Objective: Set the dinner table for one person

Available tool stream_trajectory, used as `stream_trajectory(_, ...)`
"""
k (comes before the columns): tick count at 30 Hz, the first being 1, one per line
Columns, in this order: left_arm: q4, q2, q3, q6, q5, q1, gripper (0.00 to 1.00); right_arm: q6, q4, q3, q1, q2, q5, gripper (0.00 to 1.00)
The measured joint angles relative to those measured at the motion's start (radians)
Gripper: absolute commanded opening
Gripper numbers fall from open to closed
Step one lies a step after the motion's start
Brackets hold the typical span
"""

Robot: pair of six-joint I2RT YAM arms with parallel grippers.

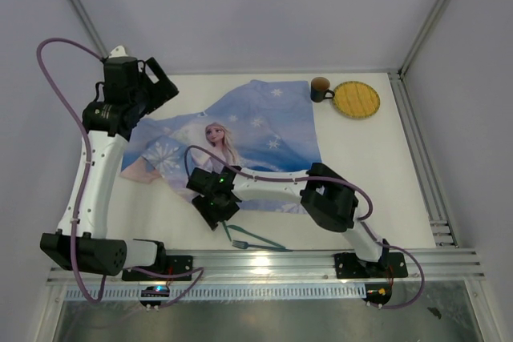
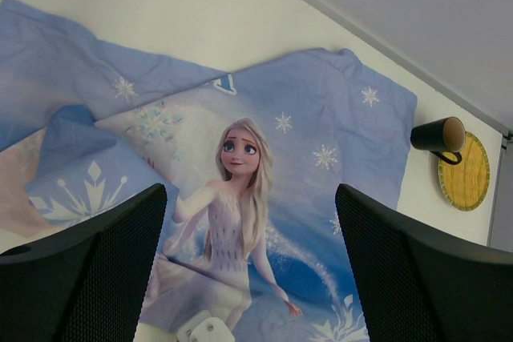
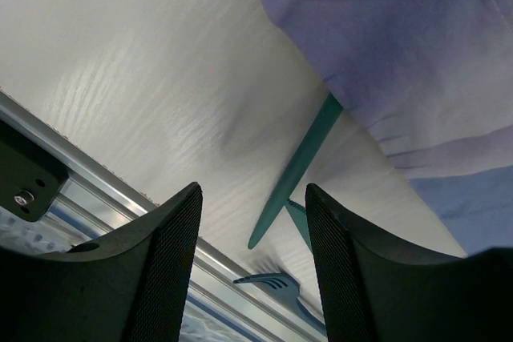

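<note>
While crumpled cloth (image 1: pixel 264 126) drapes the matte dinner table (image 1: pixel 377 174), left end effector (image 2: pixel 250 194) and right end effector (image 3: pixel 252 190) (mesh-textured) gape.

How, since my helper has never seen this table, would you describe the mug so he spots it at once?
Take the white dinner table and look to its far right corner, past the blue printed cloth. The mug sits between the cloth's edge and a round yellow mat. It alone is dark brown with a handle; the mat is flat.

No legible text, no labels, no numbers
</note>
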Motion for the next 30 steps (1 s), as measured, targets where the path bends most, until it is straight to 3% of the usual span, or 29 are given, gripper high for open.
stream_trajectory(5,-0.010,-0.011,0.001,0.007,0.000,0.000,0.89,0.004,0.005,0.000,0.000,0.013,-0.005,0.52)
stream_trajectory(9,-0.011,-0.018,0.002,0.007,0.000,0.000,0.89,0.000,0.008,0.008,0.000,0.027,-0.014,0.31)
stream_trajectory(16,-0.018,-0.020,0.026,0.008,0.001,0.000,0.89,-0.016,0.016,0.017,0.000,0.038,-0.029,0.13)
stream_trajectory(30,-0.019,-0.020,0.035,0.006,0.004,0.000,0.89,-0.128,-0.028,-0.028,0.000,-0.011,-0.069,0.07)
